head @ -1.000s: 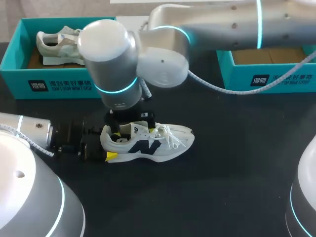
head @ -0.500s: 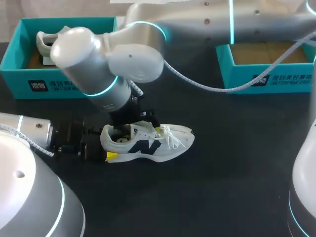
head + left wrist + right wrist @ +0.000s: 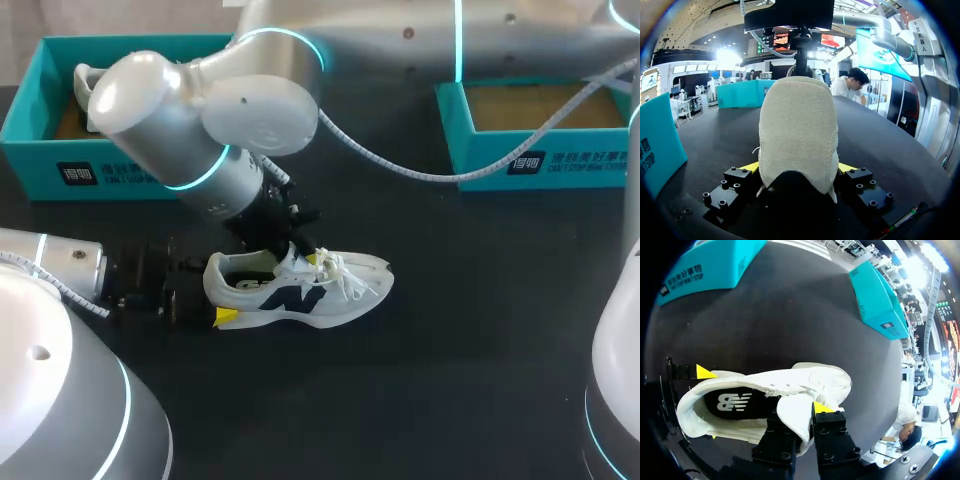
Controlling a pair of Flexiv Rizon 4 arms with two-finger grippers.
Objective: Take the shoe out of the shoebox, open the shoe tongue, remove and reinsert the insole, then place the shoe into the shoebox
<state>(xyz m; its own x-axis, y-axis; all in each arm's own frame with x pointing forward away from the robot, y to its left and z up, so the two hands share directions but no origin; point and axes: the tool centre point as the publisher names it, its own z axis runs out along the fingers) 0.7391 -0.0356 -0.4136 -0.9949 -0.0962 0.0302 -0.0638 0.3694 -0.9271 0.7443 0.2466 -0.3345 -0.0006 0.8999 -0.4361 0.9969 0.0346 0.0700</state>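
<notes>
A white sneaker (image 3: 300,290) with a dark logo lies on its sole on the black table, toe pointing right. From the left, my left gripper (image 3: 212,290) holds its heel; in the left wrist view the beige heel (image 3: 797,130) fills the gap, and both yellow tips of the left gripper (image 3: 797,167) press on its sides. My right arm reaches over from the right. The right gripper (image 3: 802,412) is shut on the white tongue (image 3: 792,412), lifted above the shoe's opening. The black insole (image 3: 735,402) shows inside the shoe.
A teal shoebox (image 3: 40,120) at the back left holds another light sneaker (image 3: 110,95). A second teal shoebox (image 3: 540,150) with a brown floor stands at the back right. The right arm's cable hangs between the boxes.
The right arm swung leftward over the shoe. Its fingers, open above the shoe's opening before, have closed on the tongue. The left gripper and the shoe stayed put.
</notes>
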